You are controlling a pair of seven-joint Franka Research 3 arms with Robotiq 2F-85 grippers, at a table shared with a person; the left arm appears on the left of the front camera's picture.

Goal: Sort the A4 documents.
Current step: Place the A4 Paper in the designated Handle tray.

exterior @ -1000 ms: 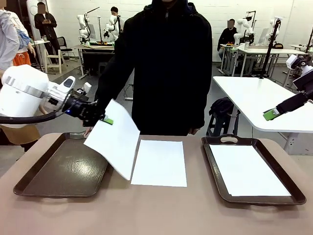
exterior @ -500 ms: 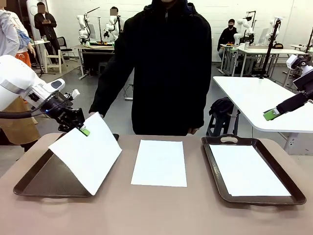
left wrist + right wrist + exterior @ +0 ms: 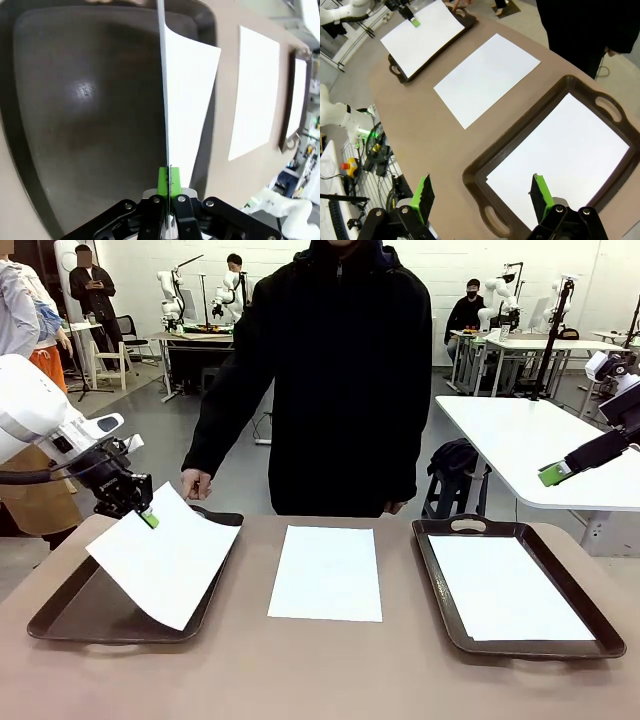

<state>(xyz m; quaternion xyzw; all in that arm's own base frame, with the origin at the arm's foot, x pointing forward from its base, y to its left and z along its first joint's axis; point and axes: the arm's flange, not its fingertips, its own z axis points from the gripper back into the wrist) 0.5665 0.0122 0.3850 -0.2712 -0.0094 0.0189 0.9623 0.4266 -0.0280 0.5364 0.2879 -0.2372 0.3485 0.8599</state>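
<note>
White sheet [image 3: 165, 562] pinched, L end effector [image 3: 148, 518] | tilted over dark tray [image 3: 68, 616]

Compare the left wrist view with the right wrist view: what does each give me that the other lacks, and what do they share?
Left wrist view: the left gripper shut on the held sheet, seen edge-on between its green pads, over the left tray's bare floor. Right wrist view: the right gripper, open, pads wide apart, pointing toward the right tray. Shared: the held sheet, the middle sheet on the table, the right tray with a third sheet inside.
</note>
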